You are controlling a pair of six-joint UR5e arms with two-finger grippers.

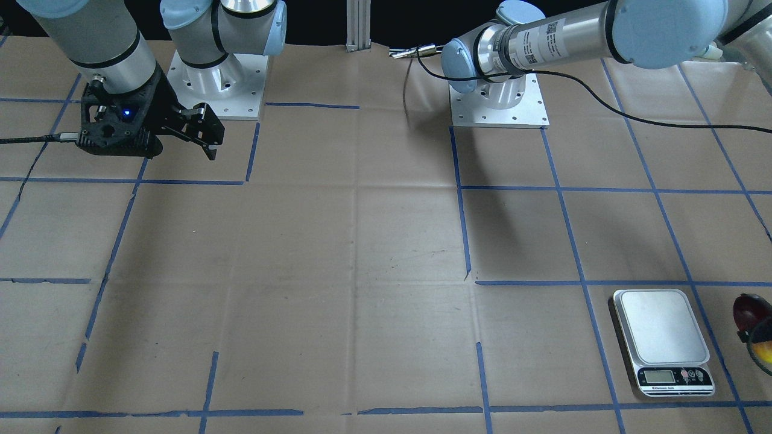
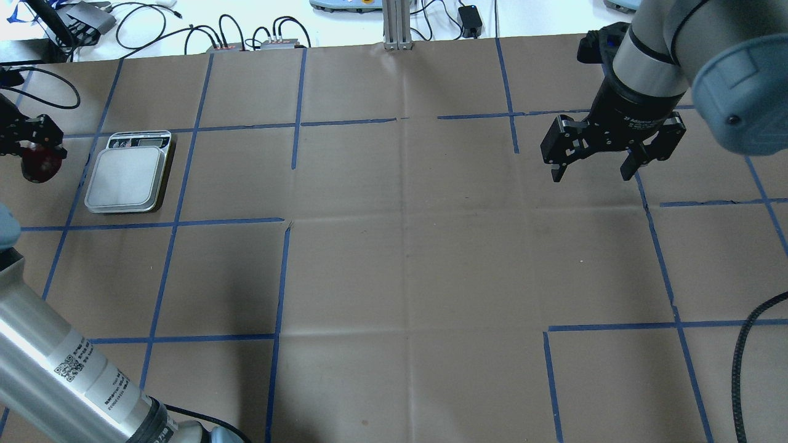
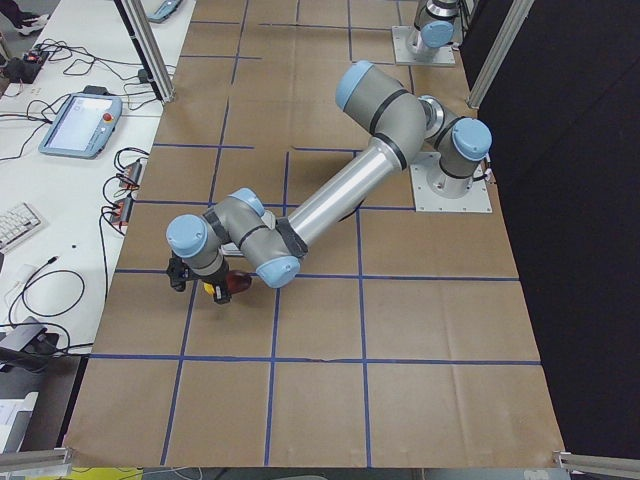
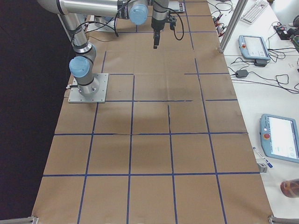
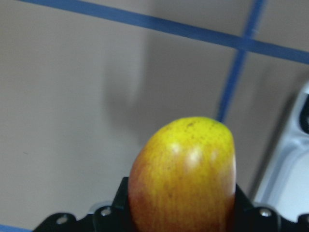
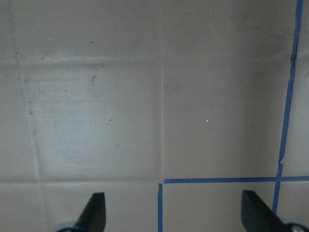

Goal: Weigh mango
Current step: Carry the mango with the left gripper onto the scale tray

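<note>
Mango [image 5: 186, 174] gripped in left claw [image 2: 34, 147], long axis pointing outward, yellow end foremost, red end rearward; right claw [image 2: 591, 175] spread wide.

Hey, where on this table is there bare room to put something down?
The middle of the table, from the scale across to the open right claw, is bare. The scale's plate is free too. It is tight only at the left end, where the left claw holds the mango beside the scale.
</note>
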